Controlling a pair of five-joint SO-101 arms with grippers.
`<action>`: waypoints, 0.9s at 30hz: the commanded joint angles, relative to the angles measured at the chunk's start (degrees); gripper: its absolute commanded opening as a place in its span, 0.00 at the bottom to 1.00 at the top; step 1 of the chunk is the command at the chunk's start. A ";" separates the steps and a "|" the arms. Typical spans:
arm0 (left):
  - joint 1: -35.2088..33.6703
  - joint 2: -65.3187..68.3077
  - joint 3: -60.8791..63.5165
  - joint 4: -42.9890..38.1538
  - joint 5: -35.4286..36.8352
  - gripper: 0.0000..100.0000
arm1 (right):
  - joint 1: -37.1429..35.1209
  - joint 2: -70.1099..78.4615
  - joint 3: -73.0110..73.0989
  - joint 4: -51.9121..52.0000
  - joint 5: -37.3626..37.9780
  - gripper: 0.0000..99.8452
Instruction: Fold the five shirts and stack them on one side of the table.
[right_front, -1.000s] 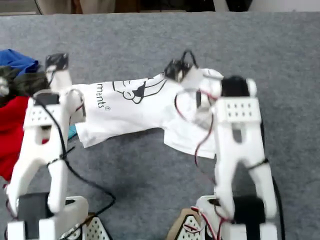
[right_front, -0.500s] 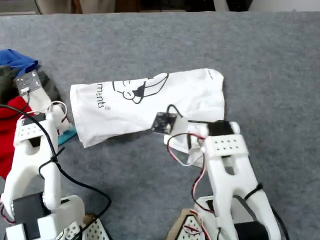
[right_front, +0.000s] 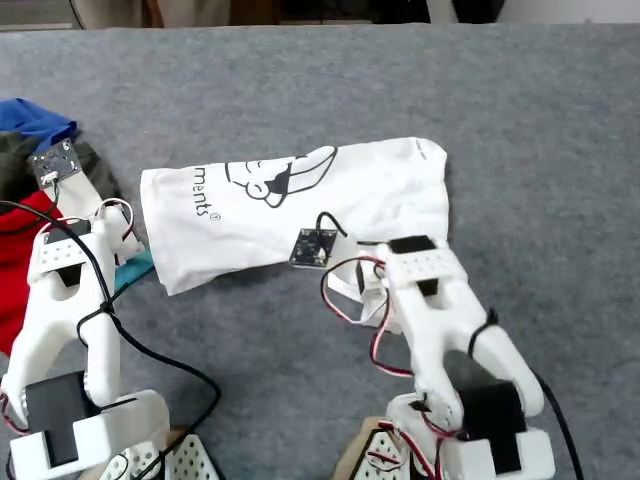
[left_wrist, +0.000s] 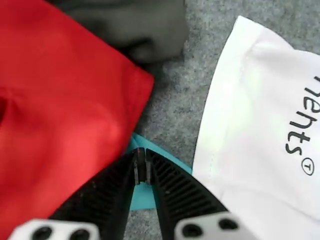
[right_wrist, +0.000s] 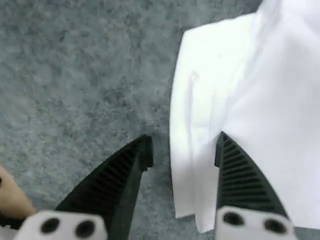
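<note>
Right pincer (right_wrist: 183, 145) gapes wide, pulled back from the white shirt (right_front: 380, 190) to its near hem. Left pincer (left_wrist: 141, 165) is shut on nothing, withdrawn beside the red shirt (left_wrist: 60, 100). White shirt lies released mid-table, folded lengthwise; a cross-fold likely remains.

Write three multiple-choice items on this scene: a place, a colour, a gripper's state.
1. The white shirt is: A) hanging from a gripper B) lying on the table C) on the floor.
2. The cloth at the left gripper's tips is: A) teal B) yellow C) purple.
3. The right gripper is: A) shut on the shirt B) shut on nothing C) open.
Answers: 1 B, it lies spread on the grey top in the high view; 2 A, teal shows just past the shut jaws; 3 C, its jaws stand apart astride the shirt's edge.
</note>
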 joint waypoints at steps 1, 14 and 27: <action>-0.35 -0.13 -2.46 0.18 0.26 0.02 | -0.40 3.38 -1.98 -1.58 -0.53 0.21; -0.35 -0.13 -2.37 0.18 0.26 0.02 | -0.04 5.05 -4.53 -1.76 -0.53 0.01; -0.26 -0.13 -2.29 0.09 0.26 0.02 | 2.77 5.05 -10.42 1.49 -2.64 0.00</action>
